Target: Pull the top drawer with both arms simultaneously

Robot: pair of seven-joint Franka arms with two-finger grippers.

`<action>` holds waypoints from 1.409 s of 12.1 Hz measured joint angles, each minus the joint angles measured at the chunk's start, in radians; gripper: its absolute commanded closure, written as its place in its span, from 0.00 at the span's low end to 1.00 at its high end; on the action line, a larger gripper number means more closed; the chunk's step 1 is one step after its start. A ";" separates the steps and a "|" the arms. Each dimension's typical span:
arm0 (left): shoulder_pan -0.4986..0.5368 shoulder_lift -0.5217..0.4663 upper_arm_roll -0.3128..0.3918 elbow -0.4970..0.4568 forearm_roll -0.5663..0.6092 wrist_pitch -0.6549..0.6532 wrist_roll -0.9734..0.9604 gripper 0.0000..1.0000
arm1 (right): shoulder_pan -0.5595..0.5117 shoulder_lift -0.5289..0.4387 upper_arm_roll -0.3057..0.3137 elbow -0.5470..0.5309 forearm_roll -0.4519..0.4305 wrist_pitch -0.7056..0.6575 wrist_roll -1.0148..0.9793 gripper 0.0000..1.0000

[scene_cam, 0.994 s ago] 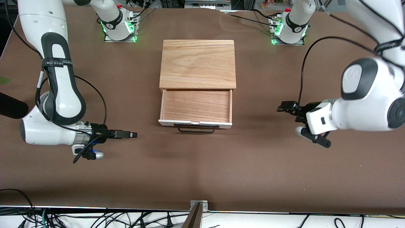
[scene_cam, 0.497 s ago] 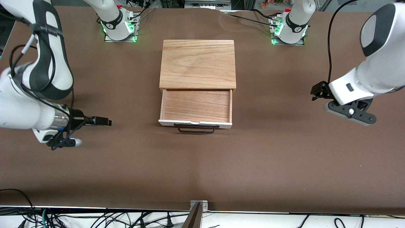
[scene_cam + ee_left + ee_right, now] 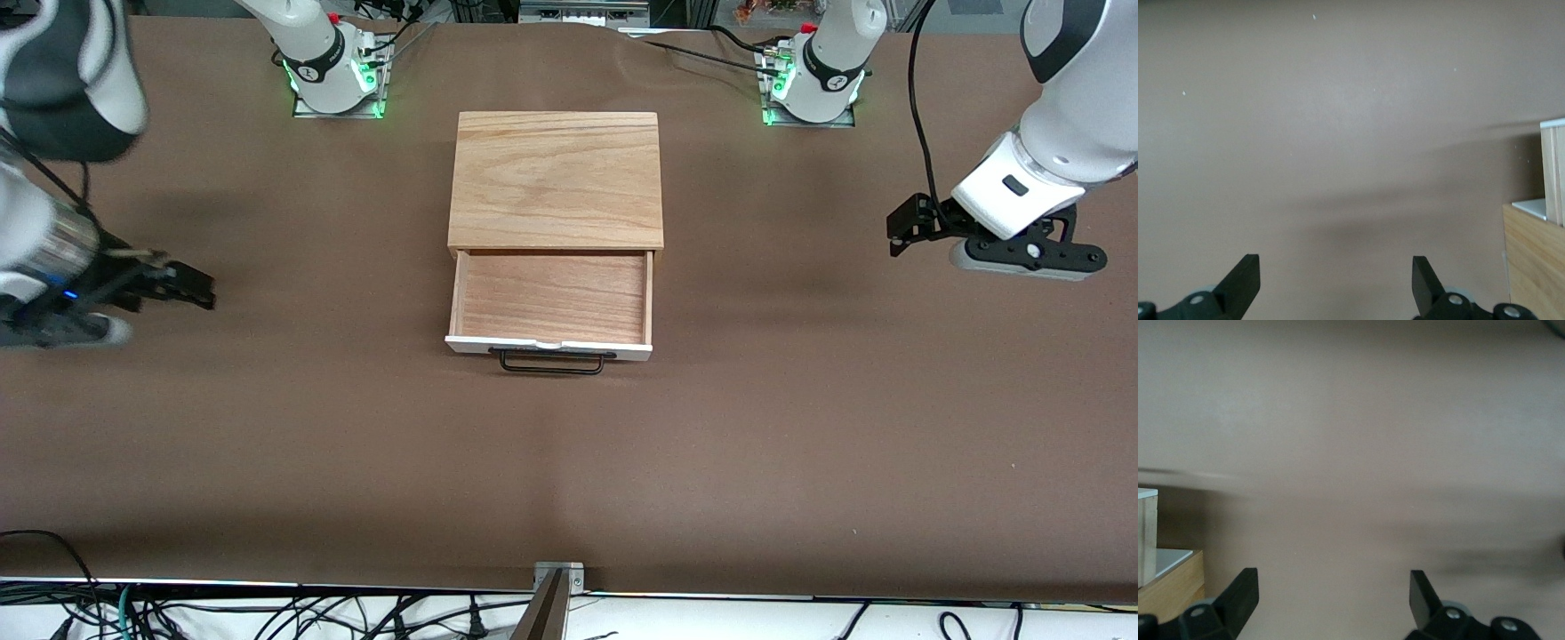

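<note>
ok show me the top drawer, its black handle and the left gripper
top drawer (image 3: 551, 296), front view, on its wood bottom.
black handle (image 3: 549, 369), front view, on the wire bar.
left gripper (image 3: 1335, 283), left wrist view, midway between its open jaws.

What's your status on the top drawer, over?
Left gripper open, over bare table at its own end. Right gripper open, over bare table at its end. Top drawer pulled out, handle free. Nothing in the way.
</note>
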 measured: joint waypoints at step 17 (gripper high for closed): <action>0.025 -0.018 0.001 -0.021 -0.001 -0.017 0.032 0.00 | -0.070 -0.125 0.047 -0.057 0.000 -0.161 0.074 0.00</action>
